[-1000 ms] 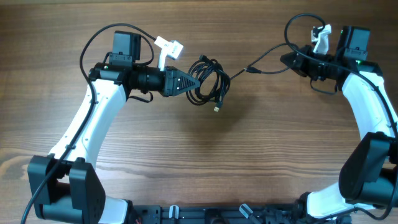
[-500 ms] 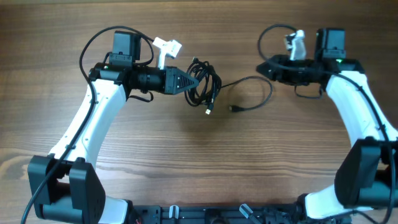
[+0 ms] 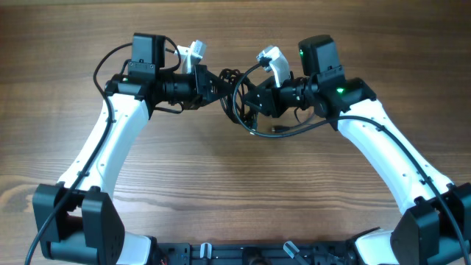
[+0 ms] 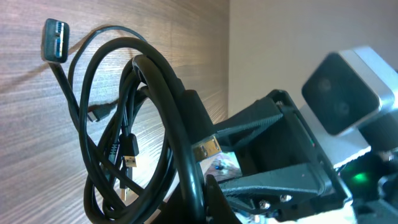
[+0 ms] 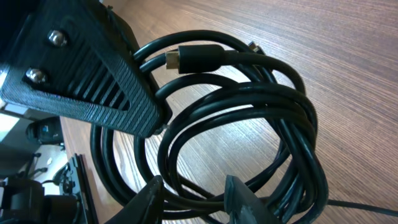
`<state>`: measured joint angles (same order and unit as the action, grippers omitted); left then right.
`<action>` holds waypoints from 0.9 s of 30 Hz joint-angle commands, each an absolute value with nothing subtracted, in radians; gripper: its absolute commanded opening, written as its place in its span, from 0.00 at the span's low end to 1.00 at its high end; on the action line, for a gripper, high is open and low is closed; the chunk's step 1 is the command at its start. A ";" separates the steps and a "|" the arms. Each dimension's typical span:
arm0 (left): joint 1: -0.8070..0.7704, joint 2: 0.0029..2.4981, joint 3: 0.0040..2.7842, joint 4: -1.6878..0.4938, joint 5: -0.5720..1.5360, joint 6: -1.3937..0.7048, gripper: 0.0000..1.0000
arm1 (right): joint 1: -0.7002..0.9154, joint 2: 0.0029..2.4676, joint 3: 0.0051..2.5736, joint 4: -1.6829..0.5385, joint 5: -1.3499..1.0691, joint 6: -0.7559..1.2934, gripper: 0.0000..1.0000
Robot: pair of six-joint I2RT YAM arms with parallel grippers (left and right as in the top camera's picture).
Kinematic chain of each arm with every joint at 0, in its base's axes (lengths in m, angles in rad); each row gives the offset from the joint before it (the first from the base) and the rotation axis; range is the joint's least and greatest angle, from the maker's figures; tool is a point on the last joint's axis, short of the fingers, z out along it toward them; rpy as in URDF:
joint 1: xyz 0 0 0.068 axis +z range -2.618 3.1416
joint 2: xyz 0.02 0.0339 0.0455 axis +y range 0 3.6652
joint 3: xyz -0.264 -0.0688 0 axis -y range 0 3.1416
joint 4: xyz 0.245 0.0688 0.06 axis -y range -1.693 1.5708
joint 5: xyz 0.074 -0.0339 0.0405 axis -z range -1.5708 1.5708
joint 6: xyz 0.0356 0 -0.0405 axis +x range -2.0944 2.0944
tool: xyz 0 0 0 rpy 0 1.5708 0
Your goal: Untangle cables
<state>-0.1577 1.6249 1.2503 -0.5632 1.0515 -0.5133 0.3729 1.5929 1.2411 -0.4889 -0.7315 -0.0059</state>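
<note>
The cables [image 3: 237, 110] are a knotted black bundle at the upper middle of the wooden table. My left gripper [image 3: 218, 88] is shut on a thick strand at the bundle's left side; the left wrist view shows the fingers [image 4: 202, 199] pinching that strand, with the loops [image 4: 112, 149] and a blue-tipped plug [image 4: 55, 41] hanging beyond. My right gripper [image 3: 249, 103] is at the bundle's right side, close to the left one. In the right wrist view its fingers [image 5: 196, 199] are open with strands lying between them. A gold-tipped plug [image 5: 193, 57] lies on top of the loops [image 5: 261, 106].
One loose strand [image 3: 294, 130] curves on the table [image 3: 221, 191] under the right arm. The left gripper's black finger [image 5: 81, 68] sits very near the right fingers. Both arm bases stand at the front edge [image 3: 81, 221], [image 3: 434, 228].
My right arm has swung left from the far right to the bundle, leaving the strand it had stretched out lying slack. The left gripper has turned slightly, still holding the bundle.
</note>
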 commanded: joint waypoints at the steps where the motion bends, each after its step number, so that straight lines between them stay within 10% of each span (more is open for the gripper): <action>1: -0.130 1.614 1.262 -0.545 1.069 -0.630 0.04 | 0.386 1.581 1.256 -0.482 -0.715 -0.027 0.32; 24: -0.125 1.614 1.262 -0.523 1.073 -0.671 0.04 | 0.451 1.709 1.254 -0.385 -0.673 -0.015 0.31; 27: -0.125 1.614 1.262 -0.523 1.072 -0.670 0.04 | 0.451 1.711 1.255 -0.364 -0.647 0.003 0.19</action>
